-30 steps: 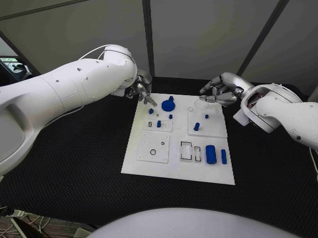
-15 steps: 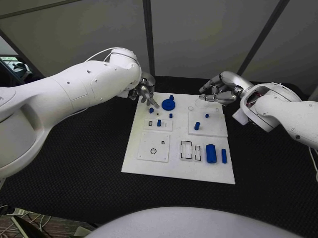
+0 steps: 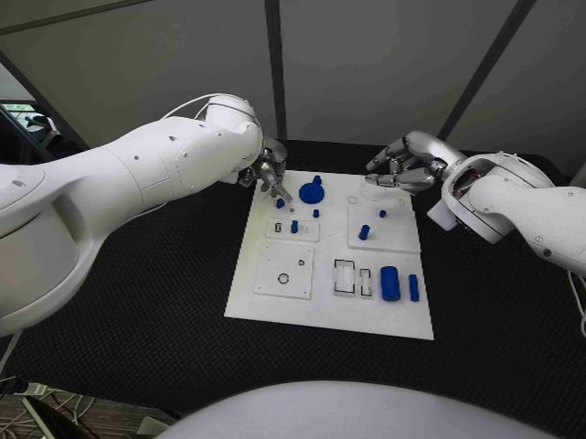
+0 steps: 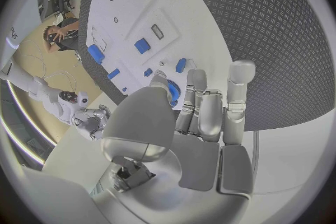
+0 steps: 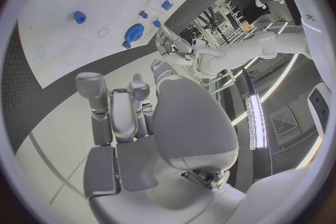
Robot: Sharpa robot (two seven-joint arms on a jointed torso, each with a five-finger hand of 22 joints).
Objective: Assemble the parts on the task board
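The white task board (image 3: 322, 306) lies in the middle of the black table. On its far part stand a blue gear-like piece (image 3: 311, 193) and several small blue pegs, one of them (image 3: 278, 203) near the far left corner. A thick blue cylinder (image 3: 390, 283) and a thin blue bar (image 3: 412, 288) lie at the near right. My left hand (image 3: 266, 176) hovers over the far left corner, one finger reaching down beside the gear and holding nothing. My right hand (image 3: 405, 169) hangs above the far right edge, its fingers loosely bent and empty. The left wrist view has the gear (image 4: 173, 95) just past the fingertips.
Black textured table (image 3: 134, 302) surrounds the board on all sides. Empty outlined slots (image 3: 352, 276) and a square plate with a round hole (image 3: 283, 272) sit on the board's near half. Grey wall panels stand behind the table.
My left arm has swung a little to the right, bringing the hand slightly further over the board's far left corner. The right hand has stayed almost where it was.
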